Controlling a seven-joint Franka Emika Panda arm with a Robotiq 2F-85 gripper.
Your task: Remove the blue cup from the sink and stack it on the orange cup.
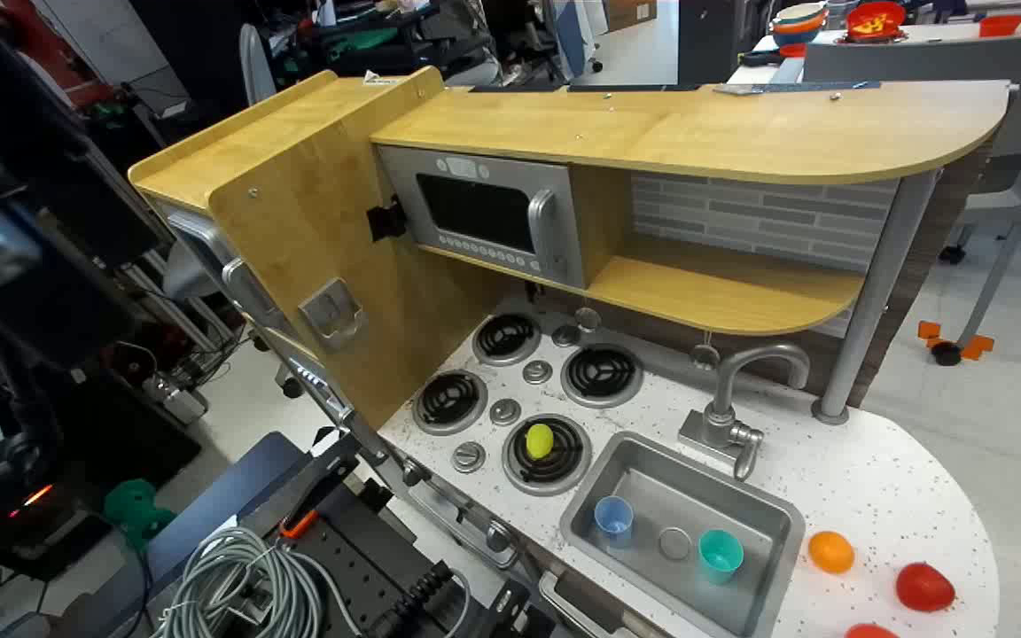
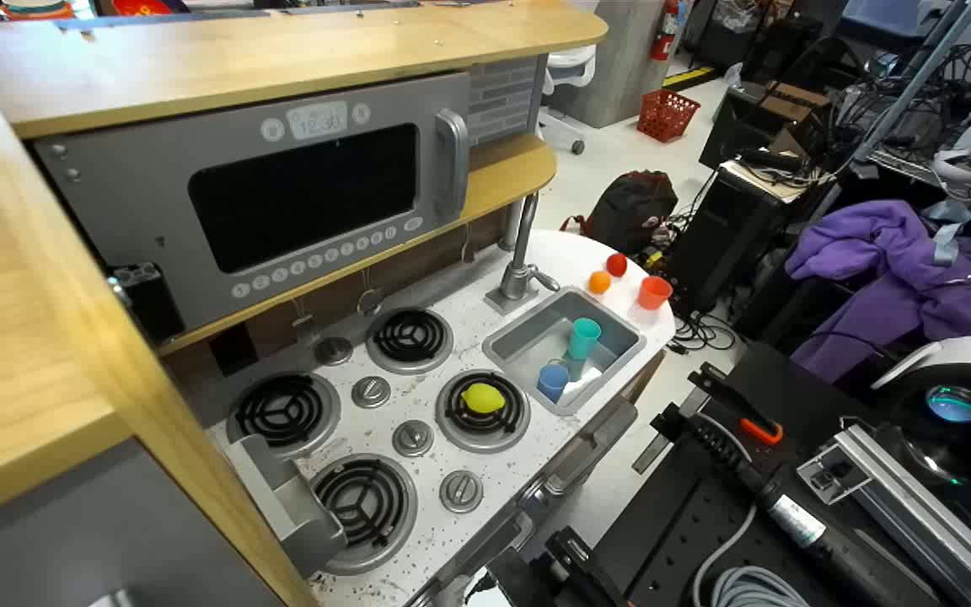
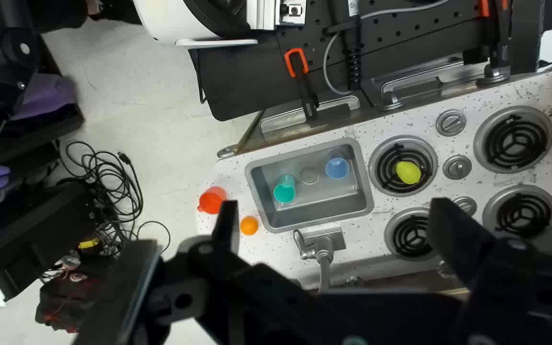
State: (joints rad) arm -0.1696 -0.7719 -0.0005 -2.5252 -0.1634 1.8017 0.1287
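It looks like a lab or workshop, with a pale-wood toy kitchen (image 1: 604, 217) in it. At lower left of an exterior view, a coil of grey cable (image 1: 200, 571) lies on a black perforated board (image 1: 342, 576). In an exterior view, a tangle of black cables (image 2: 970, 67) crowds the upper right; a red cylindrical fire extinguisher (image 2: 662, 44) shows near the top beside a grey pillar (image 2: 624, 76).

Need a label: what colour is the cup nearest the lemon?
Blue cup, clearest in the wrist view.
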